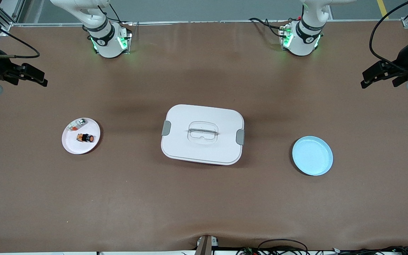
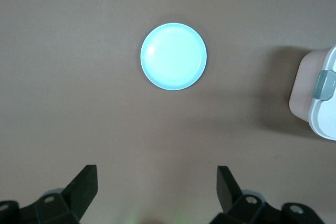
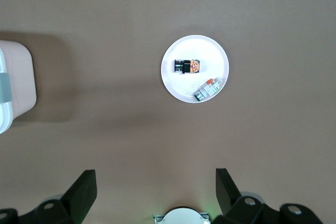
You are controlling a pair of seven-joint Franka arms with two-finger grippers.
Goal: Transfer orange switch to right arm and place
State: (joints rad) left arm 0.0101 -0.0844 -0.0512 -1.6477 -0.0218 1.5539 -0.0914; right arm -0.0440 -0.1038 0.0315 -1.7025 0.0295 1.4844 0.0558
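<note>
The orange switch (image 1: 85, 137) is a tiny black part with an orange band. It lies on its side on a small white plate (image 1: 70, 147) toward the right arm's end of the table. It also shows in the right wrist view (image 3: 187, 66) on the same plate (image 3: 173, 85). My right gripper (image 1: 44, 79) (image 3: 156, 177) is open and empty, high over the table at that end, apart from the plate. My left gripper (image 1: 363, 80) (image 2: 156, 174) is open and empty, high over the table at the left arm's end.
A small silver-and-clear piece (image 1: 77, 124) (image 3: 208, 89) shares the white plate. A white lidded box (image 1: 202, 134) (image 2: 320, 93) (image 3: 13, 85) with grey clips stands mid-table. An empty light blue plate (image 1: 312, 156) (image 2: 174, 56) lies toward the left arm's end.
</note>
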